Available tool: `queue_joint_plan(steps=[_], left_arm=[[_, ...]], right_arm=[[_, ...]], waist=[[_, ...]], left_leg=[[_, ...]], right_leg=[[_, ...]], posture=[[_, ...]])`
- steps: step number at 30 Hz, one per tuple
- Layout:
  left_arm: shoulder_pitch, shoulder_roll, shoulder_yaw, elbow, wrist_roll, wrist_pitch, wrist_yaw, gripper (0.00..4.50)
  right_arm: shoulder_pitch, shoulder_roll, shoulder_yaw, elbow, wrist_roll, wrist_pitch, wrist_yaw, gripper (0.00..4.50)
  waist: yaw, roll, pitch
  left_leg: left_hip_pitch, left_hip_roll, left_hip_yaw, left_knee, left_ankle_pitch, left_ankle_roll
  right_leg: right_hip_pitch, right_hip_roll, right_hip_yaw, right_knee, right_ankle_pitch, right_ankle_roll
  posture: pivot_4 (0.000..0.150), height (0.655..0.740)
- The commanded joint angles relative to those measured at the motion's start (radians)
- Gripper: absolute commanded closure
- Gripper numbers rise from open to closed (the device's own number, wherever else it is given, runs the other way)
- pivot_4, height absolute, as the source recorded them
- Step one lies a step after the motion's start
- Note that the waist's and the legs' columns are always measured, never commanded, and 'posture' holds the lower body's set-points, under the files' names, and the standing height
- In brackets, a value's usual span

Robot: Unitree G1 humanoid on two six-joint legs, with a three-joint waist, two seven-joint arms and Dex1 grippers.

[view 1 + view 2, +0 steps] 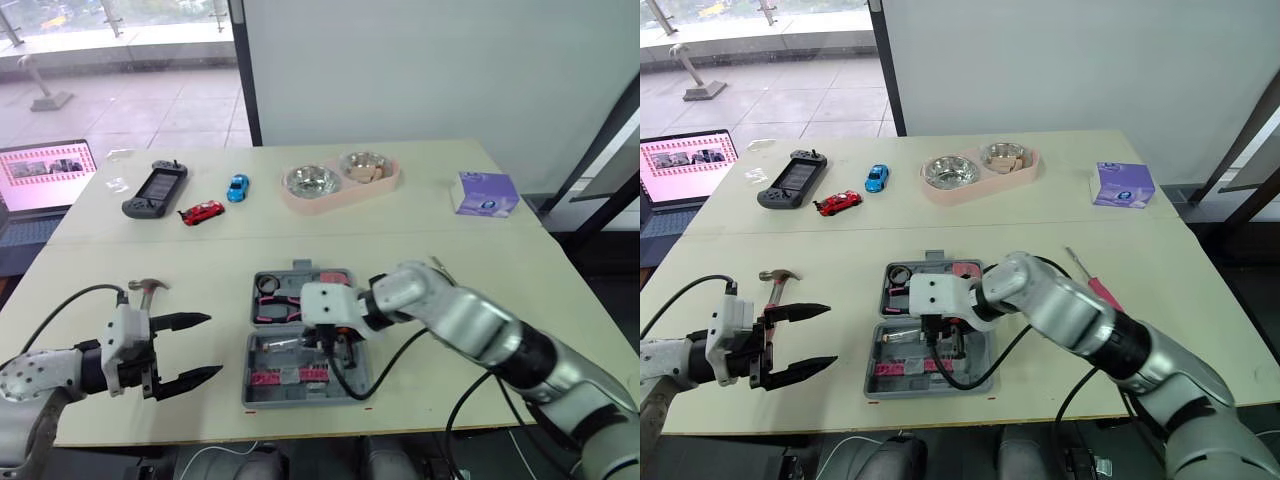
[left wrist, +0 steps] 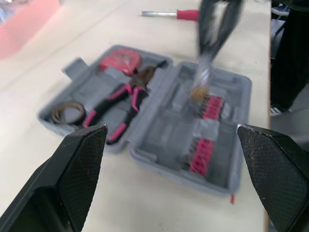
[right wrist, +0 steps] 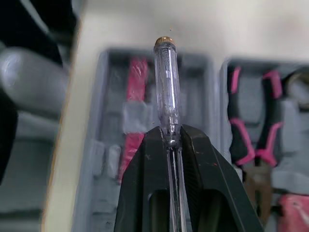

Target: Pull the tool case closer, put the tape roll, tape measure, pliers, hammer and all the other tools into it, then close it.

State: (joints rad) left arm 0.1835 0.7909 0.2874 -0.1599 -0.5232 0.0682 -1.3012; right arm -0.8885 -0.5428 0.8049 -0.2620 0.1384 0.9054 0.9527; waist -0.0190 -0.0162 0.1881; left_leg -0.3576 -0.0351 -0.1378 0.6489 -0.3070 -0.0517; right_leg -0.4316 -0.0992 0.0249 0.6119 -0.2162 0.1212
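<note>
– grey tool case (image 1: 252, 360) lies open mid-tabletop (image 1: 520, 260). from the head, the right jaws hover over its near half. and the left?
– near left, left jaws wide apart and holding nothing. the hammer (image 1: 778, 285) is just beside them and a red screwdriver (image 1: 1095, 285) lies right of the case.
– left wrist view?
– pliers (image 2: 120, 96), tape measure (image 2: 120, 60) and tape roll (image 2: 67, 112) sit in the far half.
– right wrist view?
– jaws pinched tight on a clear-handled screwdriver (image 3: 166, 87). i'd line it along a free slot beside the pink bits (image 3: 136, 79), lower until it seats, then let go. dropped from high, it could bounce out.
</note>
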Motion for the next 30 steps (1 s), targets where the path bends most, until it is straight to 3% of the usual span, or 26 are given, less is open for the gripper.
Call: queue_joint_plan(steps=[1, 30], left_arm=[[0.018, 0.029, 0.004, -0.017, 0.015, -0.033, -0.032, 0.0], [0.047, 0.003, 0.024, -0.005, -0.01, -0.096, -0.032, 0.0]], right_arm=[[-0.046, 0.05, 0.043, 0.066, -0.074, -0.009, -0.013, 4.42], [0.015, 0.251, 0.073, 0.247, -0.239, -0.04, -0.058, 4.42]], waist=[[0.001, 0.0, 0.0], [-0.019, 0.0, 0.0]], left_leg=[[0.0, 0.0, 0.0, 0.0, 0.0, 0.0], [0.0, 0.0, 0.0, -0.001, 0.0, -0.001]], right_leg=[[0.0, 0.0, 0.0, 0.0, 0.0, 0.0], [-0.003, 0.0, 0.0, 0.002, 0.001, -0.001]], posture=[[0.15, 0.736], [0.15, 0.736]])
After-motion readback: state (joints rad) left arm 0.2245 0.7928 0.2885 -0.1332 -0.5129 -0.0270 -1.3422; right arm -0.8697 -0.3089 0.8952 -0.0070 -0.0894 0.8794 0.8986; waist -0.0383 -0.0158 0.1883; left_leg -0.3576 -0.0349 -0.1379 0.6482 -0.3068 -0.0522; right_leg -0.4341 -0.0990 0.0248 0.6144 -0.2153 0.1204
